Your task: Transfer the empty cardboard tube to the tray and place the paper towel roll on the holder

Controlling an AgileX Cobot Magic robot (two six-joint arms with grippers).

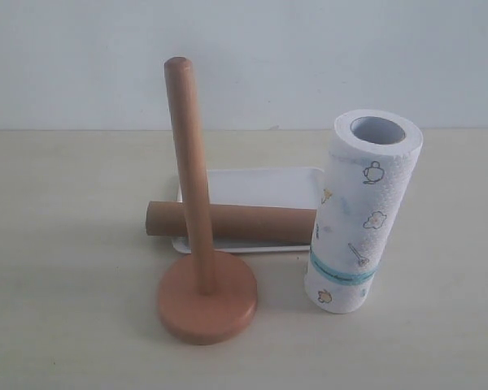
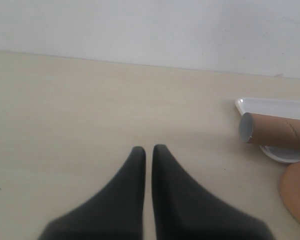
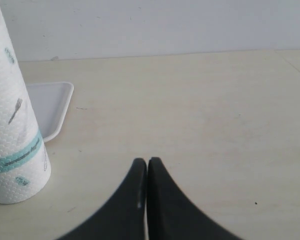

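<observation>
Exterior view: your cardboard tube (image 1: 260, 225) — plain brown, hollow — lies across white tray (image 1: 260, 185); left gripper (image 2: 149, 152), right gripper (image 3: 147, 164) pinched closed, empty.

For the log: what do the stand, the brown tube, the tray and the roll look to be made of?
Stand: likely wood, with a smooth reddish-brown finish and a turned round post and base.
Tube: plain cardboard, matte brown, with a thin wall at the open end.
Tray: probably plastic, smooth white with a rounded rim; uncertain.
Roll: embossed white paper with small prints and a teal band.
</observation>
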